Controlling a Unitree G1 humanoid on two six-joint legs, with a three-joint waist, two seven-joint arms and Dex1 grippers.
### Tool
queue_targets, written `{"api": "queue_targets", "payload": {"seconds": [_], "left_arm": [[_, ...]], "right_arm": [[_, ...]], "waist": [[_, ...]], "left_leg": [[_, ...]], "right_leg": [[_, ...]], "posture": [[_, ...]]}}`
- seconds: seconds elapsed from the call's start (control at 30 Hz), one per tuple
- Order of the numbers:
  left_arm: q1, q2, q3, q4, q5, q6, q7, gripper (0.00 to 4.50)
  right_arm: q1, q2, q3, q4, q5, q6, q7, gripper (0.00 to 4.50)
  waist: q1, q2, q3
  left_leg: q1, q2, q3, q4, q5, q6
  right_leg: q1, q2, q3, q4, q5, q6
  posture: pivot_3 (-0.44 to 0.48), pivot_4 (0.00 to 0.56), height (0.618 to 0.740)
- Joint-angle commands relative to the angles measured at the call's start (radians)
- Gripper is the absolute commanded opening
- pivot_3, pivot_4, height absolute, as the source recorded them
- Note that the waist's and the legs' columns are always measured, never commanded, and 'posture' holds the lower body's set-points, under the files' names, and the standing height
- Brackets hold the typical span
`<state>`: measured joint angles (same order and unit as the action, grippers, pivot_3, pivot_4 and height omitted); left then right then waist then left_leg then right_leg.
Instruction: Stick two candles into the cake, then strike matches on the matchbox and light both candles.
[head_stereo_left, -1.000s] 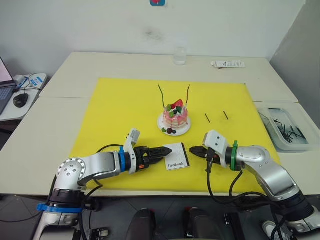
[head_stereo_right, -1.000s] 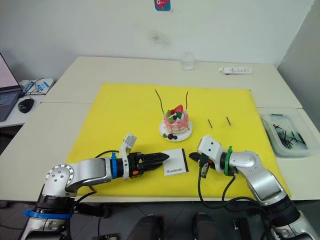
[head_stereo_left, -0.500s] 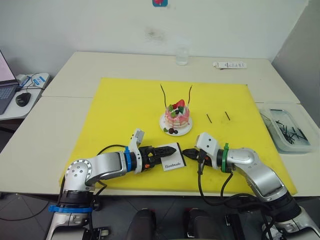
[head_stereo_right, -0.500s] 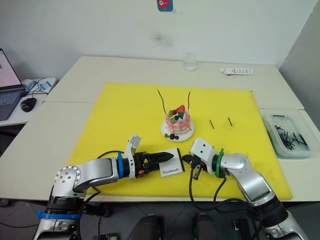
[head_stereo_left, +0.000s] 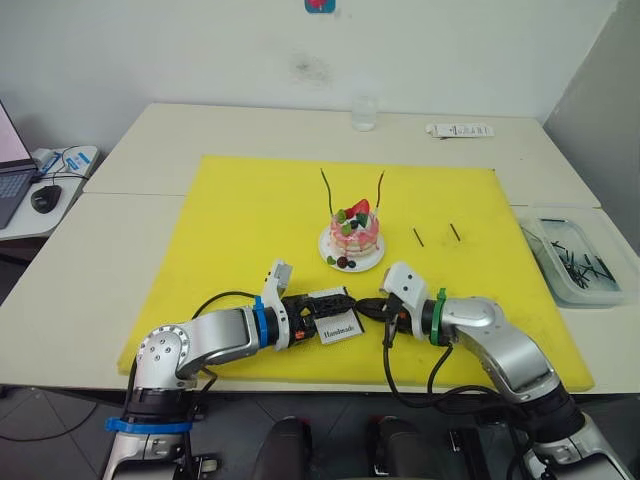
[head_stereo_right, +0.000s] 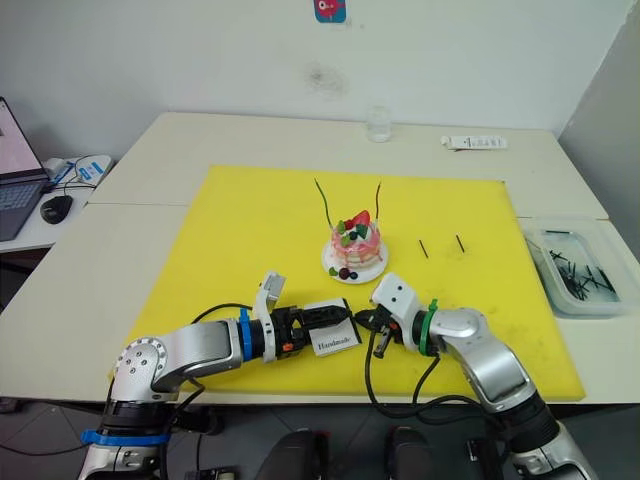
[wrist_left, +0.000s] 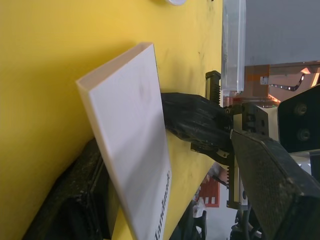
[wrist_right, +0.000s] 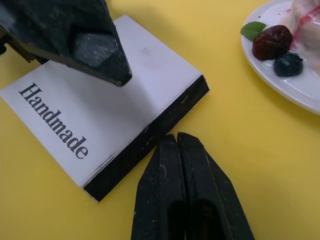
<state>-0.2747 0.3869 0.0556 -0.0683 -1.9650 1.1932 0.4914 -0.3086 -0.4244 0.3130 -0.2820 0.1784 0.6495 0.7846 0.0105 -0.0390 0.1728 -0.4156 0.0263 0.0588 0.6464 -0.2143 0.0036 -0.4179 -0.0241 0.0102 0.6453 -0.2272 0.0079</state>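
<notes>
The cake (head_stereo_left: 355, 232) stands on its white plate (head_stereo_left: 328, 256) mid-mat. A green candle (head_stereo_left: 325, 190) and a dark red candle (head_stereo_left: 379, 188) rise upright from it. Two matches (head_stereo_left: 416, 237) (head_stereo_left: 452, 231) lie on the mat to its right. In front of the cake, the white "Handmade" matchbox (head_stereo_left: 338, 326) is tipped up. My left gripper (head_stereo_left: 338, 304) is open astride it, one finger (wrist_left: 75, 200) under the box and the other (wrist_left: 270, 190) off its printed face. My right gripper (wrist_right: 175, 137) is shut, its tips beside the black striking strip (wrist_right: 150, 145), with nothing showing between them.
A yellow mat (head_stereo_left: 250, 220) covers the table's middle. At the back stand a clear glass (head_stereo_left: 363, 113) and a white flat object (head_stereo_left: 458, 129). A clear tray (head_stereo_left: 590, 285) of dark sticks sits at the right edge. A mouse (head_stereo_left: 40, 198) lies far left.
My left gripper was already open beside the matchbox; it has slid around it, tipping it up. My right gripper has moved left up to the strip edge.
</notes>
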Motion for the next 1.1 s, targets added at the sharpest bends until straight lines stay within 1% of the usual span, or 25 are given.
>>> {"api": "queue_targets", "payload": {"seconds": [0.03,0.13,0.37,0.43,0.5,0.63,0.77,0.8,0.93,1.1], "left_arm": [[0.018,-0.016,-0.043,-0.013,-0.007,0.012,0.009,3.63],[0.017,-0.005,-0.046,-0.01,-0.007,0.013,0.006,3.63],[0.026,0.014,-0.044,-0.016,-0.007,0.016,-0.006,3.63],[0.031,0.02,-0.044,-0.018,-0.007,0.011,-0.001,3.26],[0.033,0.023,-0.044,-0.02,-0.007,0.008,0.0,2.74],[0.044,0.033,-0.043,-0.035,-0.007,0.004,-0.008,1.49],[0.052,0.049,-0.05,-0.043,-0.007,-0.001,-0.01,0.22],[0.05,0.052,-0.05,-0.042,-0.007,0.001,-0.018,0.02],[0.018,0.063,-0.03,-0.047,-0.007,0.009,-0.077,0.02],[-0.042,0.078,0.015,-0.069,-0.007,0.024,-0.241,0.02]], "right_arm": [[-0.017,0.008,-0.014,-0.061,0.042,0.036,0.002,0.03],[-0.022,0.009,-0.018,-0.071,0.055,0.066,-0.003,0.03],[-0.025,-0.006,-0.028,-0.054,0.039,0.053,-0.034,0.03],[-0.028,-0.015,-0.049,-0.044,0.034,0.044,-0.052,0.0],[-0.028,-0.024,-0.07,-0.037,0.03,0.034,-0.067,0.0],[-0.012,-0.036,-0.114,-0.048,0.037,0.025,-0.092,0.0],[0.012,-0.042,-0.106,-0.075,0.061,0.043,-0.083,0.0],[0.017,-0.041,-0.101,-0.083,0.063,0.044,-0.083,0.0],[0.023,-0.031,-0.112,-0.11,0.083,0.054,-0.087,0.0],[0.019,-0.022,-0.157,-0.129,0.123,0.061,-0.102,0.0]], "waist": [[0.0,0.0,0.0],[0.0,0.0,0.0],[0.0,0.0,0.0],[0.0,0.0,0.0],[0.0,0.0,0.0],[0.0,0.0,0.0],[-0.003,0.0,0.0],[-0.004,0.0,0.0],[-0.009,0.0,0.0],[-0.009,0.0,0.001]], "left_leg": [[0.0,0.0,0.0,0.0,0.0,0.0],[0.0,0.0,0.0,0.0,0.0,0.0],[0.0,0.0,0.0,0.0,0.0,0.0],[0.0,0.0,0.0,-0.001,0.0,0.0],[-0.001,0.0,0.0,-0.001,0.0,0.0],[-0.001,0.0,0.0,-0.001,0.0,0.0],[-0.001,0.001,0.0,-0.002,0.0,-0.001],[-0.001,0.001,0.0,-0.002,0.0,-0.001],[-0.001,0.002,0.0,-0.002,0.0,-0.001],[-0.002,0.001,-0.001,-0.001,0.0,-0.001]], "right_leg": [[0.0,0.0,0.0,0.0,0.0,0.0],[0.0,0.0,0.0,-0.001,0.0,0.0],[-0.001,0.0,0.0,0.0,0.0,0.0],[-0.001,0.0,0.0,-0.001,0.0,-0.001],[-0.001,0.0,0.0,-0.001,-0.001,-0.001],[-0.002,0.0,0.0,-0.001,-0.001,-0.001],[-0.002,0.0,0.0,0.0,-0.001,-0.002],[-0.002,0.0,0.0,0.0,-0.001,-0.002],[-0.002,0.001,0.0,0.0,-0.002,-0.002],[-0.002,0.001,-0.002,0.0,-0.001,-0.002]], "posture": [[0.0,0.15,0.74],[0.0,0.15,0.74],[0.0,0.15,0.74],[0.0,0.15,0.74],[0.0,0.15,0.74],[0.0,0.15,0.74],[0.0,0.15,0.74],[0.0,0.15,0.74],[0.0,0.15,0.74],[0.0,0.15,0.74]]}}
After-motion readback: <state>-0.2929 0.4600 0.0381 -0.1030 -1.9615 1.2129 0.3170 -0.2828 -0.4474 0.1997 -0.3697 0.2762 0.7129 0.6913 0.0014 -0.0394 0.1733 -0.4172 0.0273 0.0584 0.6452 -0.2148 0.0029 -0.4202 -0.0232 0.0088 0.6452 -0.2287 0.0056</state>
